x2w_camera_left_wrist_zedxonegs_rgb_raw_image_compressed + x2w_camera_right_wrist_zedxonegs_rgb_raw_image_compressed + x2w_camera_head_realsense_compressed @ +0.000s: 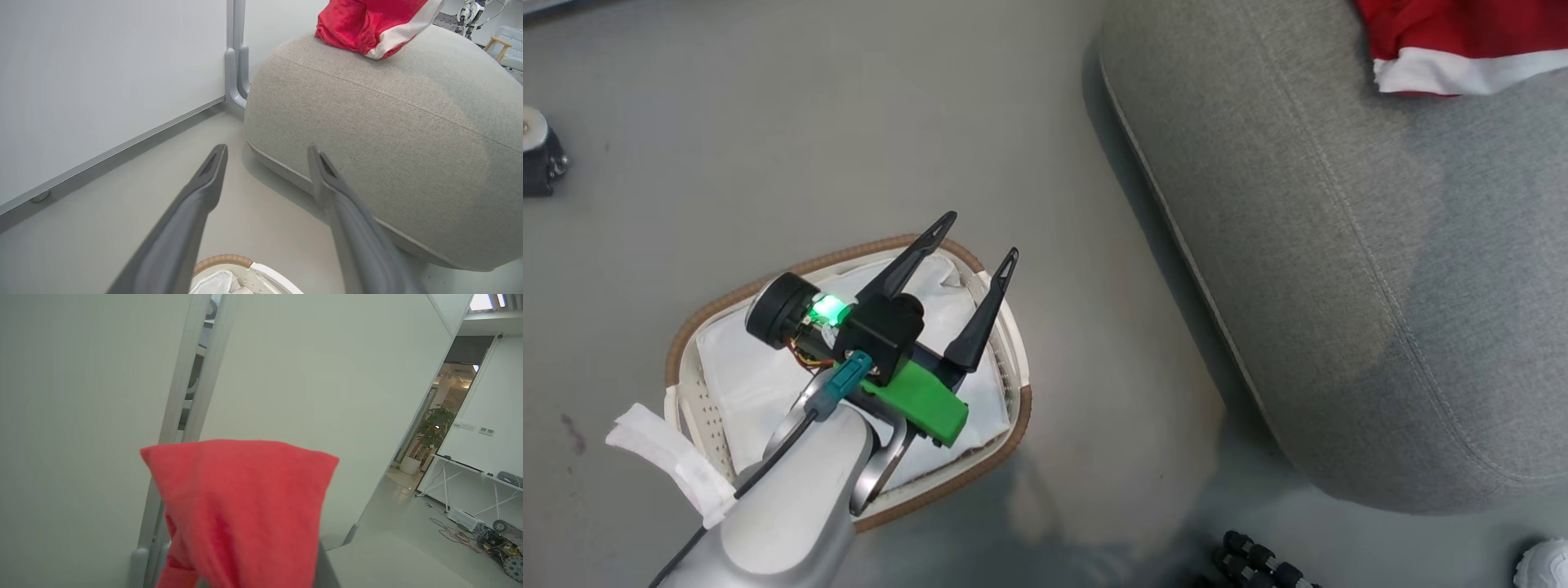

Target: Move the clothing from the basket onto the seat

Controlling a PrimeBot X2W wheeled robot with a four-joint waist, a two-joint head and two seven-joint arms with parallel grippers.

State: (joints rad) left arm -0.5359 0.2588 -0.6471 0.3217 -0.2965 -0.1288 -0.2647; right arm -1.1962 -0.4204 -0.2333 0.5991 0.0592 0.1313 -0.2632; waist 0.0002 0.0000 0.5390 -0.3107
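- Your basket [711, 306] sits at 8 o'clock in the head view, with its white liner [743, 367] showing.
- Your left gripper [981, 235] hangs over it, fingers apart and holding nothing.
- The seat [1339, 286] is at 3 o'clock.
- The clothing [1454, 41] lies on it at 1 o'clock. Your right gripper, hidden under the red cloth, is clamped on it.

Floor [768, 122] bears basket [1023, 408] and seat [1339, 286]; clothing [1445, 41] rests on seat.
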